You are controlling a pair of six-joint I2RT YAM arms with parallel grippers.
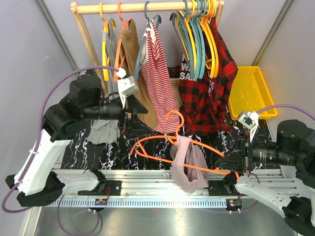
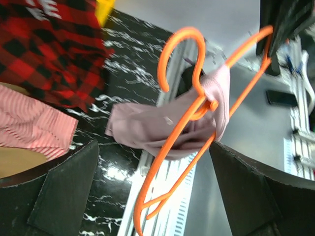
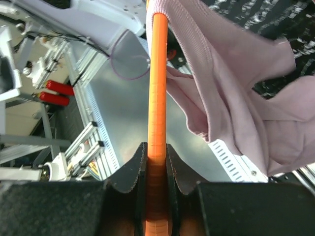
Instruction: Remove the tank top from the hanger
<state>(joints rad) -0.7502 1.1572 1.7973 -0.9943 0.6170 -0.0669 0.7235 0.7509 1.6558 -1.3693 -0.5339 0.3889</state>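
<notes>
You are finding very little writing here. There are only some white letters (image 1: 188, 75) on the red and black plaid shirt that is hanging on the wooden rack (image 1: 147, 7). The lower line is reading something like "SAM", but the hangers are covering the rest, so I cannot be sure.

The tank top (image 1: 189, 164) is pale pink and made of thin, soft cloth. The right wrist view is showing a ribbed band along its edge. It is hanging on the orange hanger (image 1: 157, 142) just below the hook, with a strap passing over the bar. Its body is drooping in loose folds over the near edge of the black marbled table (image 1: 118, 152) and the metal rail (image 1: 142, 179) there. The hanger is lying tilted, high over the table and away from the rack.

Your right gripper (image 3: 156, 152) is holding the hanger — its two fingers are pressing together on the orange bar near one end. Your left gripper (image 2: 153, 162) is keeping its fingers spread wide and is gripping nothing — the hanger and the tank top are showing between them, a little further off.
</notes>
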